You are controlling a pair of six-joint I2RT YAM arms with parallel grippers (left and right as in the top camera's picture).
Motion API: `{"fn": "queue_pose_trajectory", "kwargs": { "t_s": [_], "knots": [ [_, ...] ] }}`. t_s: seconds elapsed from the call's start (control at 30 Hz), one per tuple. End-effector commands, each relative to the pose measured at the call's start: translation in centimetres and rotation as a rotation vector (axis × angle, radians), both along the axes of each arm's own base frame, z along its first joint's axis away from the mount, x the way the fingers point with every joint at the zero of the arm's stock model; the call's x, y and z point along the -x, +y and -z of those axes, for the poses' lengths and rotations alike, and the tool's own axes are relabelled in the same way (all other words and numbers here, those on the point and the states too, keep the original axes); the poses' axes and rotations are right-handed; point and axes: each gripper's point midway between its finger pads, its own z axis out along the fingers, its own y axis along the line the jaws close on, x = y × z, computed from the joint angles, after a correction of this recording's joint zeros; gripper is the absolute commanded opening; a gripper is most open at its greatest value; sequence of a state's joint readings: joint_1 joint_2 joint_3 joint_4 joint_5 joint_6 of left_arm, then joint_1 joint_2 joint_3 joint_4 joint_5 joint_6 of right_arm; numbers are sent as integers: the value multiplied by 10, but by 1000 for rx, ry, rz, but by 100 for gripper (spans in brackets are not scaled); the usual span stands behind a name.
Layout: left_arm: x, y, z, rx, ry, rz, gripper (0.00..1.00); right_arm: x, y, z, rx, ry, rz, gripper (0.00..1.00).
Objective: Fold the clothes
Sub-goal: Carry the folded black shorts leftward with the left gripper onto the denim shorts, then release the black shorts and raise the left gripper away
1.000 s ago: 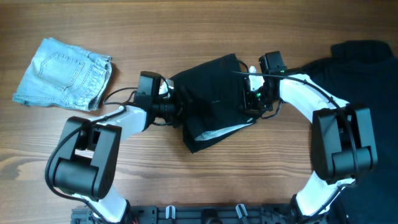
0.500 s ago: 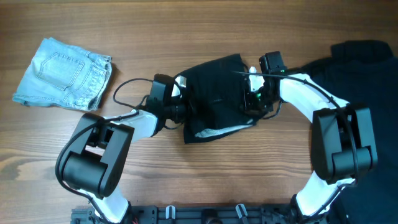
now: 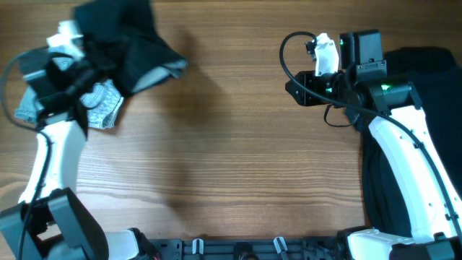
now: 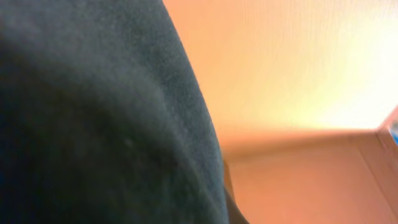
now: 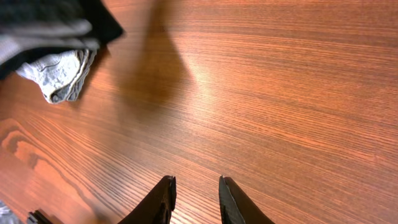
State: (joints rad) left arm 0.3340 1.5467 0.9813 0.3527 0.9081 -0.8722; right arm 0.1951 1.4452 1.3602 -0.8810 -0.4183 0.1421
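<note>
The black shorts (image 3: 133, 43) hang bunched at the table's far left corner, lifted off the wood and partly over a pair of denim shorts. My left gripper (image 3: 92, 52) is buried in that cloth and shut on it; its fingers are hidden. Dark fabric (image 4: 93, 124) fills most of the left wrist view. My right gripper (image 3: 297, 89) hovers over bare wood at the right, far from the shorts. In its wrist view the right gripper (image 5: 196, 182) stands open a little, with nothing between the fingers. The shorts (image 5: 56, 18) show at the top left there.
Light denim shorts (image 3: 101, 108) lie under the hanging black cloth at the left, also seen as denim (image 5: 59, 74) in the right wrist view. More black clothes (image 3: 433, 72) are heaped along the table's right edge beneath the right arm.
The left gripper shut on the black shorts and swung them from the table's middle to the far left corner. The right gripper let go, opened slightly and rose almost straight up.
</note>
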Motion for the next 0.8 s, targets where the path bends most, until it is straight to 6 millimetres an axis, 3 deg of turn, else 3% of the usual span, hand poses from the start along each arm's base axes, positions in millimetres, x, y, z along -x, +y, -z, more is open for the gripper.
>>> {"fn": "queue_pose_trajectory", "kwargs": {
  "t_s": [0.0, 0.13, 0.23, 0.3, 0.33, 0.37, 0.53, 0.57, 0.63, 0.7, 0.73, 0.77],
  "knots": [
    [-19, 81, 3, -62, -37, -242, 4, 1, 1, 2, -6, 18, 8, 28],
    [-24, 145, 49, -52, 49, -411, 4, 7, 6, 2, -30, 43, -11, 28],
    [-8, 176, 73, -50, 139, -476, 5, 9, 5, 3, -29, 49, -11, 27],
    [9, 194, 94, -27, 237, -522, 14, 9, 5, 3, -29, 48, -11, 27],
    [24, 204, 109, -13, 306, -544, 43, 9, 5, 3, -29, 49, -11, 27],
    [37, 212, 120, 20, 365, -560, 99, 9, 5, 3, -28, 49, -12, 27],
    [99, 219, 138, 106, 531, -545, 100, 9, 5, 3, -28, 48, -12, 27],
    [114, 218, 129, 85, 542, -549, 100, 8, 5, 3, -28, 46, -12, 28],
    [127, 215, 105, 40, 513, -563, 100, 7, 5, 3, -25, 43, -10, 28],
    [129, 211, 75, -12, 443, -578, 100, 7, 5, 2, -26, 40, -11, 28],
    [123, 203, 44, -86, 346, -571, 98, 6, 5, 2, -26, 34, -10, 28],
    [117, 197, 31, -143, 289, -551, 75, 4, 5, 1, -25, 29, -7, 28]
  ]
}}
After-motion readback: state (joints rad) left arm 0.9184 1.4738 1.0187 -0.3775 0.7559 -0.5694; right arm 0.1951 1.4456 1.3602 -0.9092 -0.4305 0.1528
